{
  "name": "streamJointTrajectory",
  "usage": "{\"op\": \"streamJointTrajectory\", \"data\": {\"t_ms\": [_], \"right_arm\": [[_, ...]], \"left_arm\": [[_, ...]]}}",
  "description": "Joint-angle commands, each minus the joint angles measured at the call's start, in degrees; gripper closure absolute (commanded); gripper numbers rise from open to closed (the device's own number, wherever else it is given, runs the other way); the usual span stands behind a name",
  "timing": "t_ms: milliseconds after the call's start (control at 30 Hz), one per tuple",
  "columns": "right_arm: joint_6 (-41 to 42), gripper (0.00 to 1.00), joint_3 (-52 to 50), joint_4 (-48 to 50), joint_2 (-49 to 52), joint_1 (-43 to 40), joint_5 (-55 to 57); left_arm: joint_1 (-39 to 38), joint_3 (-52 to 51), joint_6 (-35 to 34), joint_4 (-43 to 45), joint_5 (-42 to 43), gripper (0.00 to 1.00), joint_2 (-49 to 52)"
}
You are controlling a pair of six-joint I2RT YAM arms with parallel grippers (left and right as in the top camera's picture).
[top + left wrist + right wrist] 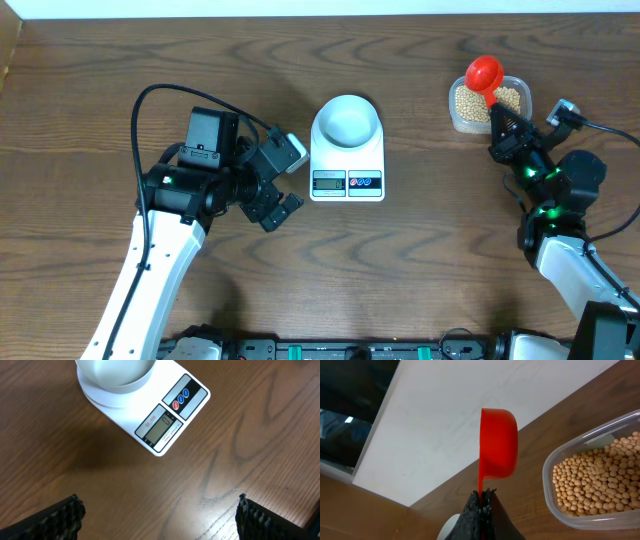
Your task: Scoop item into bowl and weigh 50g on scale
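Observation:
The white bowl [346,122] sits on the white scale [347,165], whose display and buttons face the table's front; in the left wrist view the bowl [115,372] and scale [165,425] fill the top. Tan beans [470,102] lie in a clear plastic tub [515,88] at the back right, and the beans [597,480] show close up in the right wrist view. My right gripper [502,125] is shut on the handle of a red scoop [484,73], its cup [498,442] tilted in the air over the tub. My left gripper [283,180] hangs open left of the scale, holding nothing.
The wooden table's back edge [300,14] meets a white wall. A black cable [165,92] loops above the left arm. Another cable [610,130] trails right of the right arm. Bare wood lies between the scale and the tub.

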Motion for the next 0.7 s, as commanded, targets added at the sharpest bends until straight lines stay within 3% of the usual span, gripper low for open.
{"op": "streamJointTrajectory", "data": {"t_ms": [0, 367, 667], "right_arm": [[0.15, 0.99, 0.66, 0.22, 0.02, 0.31, -0.11], [0.15, 0.99, 0.66, 0.22, 0.02, 0.31, -0.13], [0.17, 0.99, 0.66, 0.22, 0.02, 0.31, -0.13]], "left_arm": [[0.28, 1.46, 2.23, -2.14, 0.74, 0.01, -0.26], [5.53, 3.06, 10.14, -8.66, 4.07, 0.01, -0.44], [6.03, 4.52, 11.37, -9.73, 4.44, 0.01, -0.44]]}}
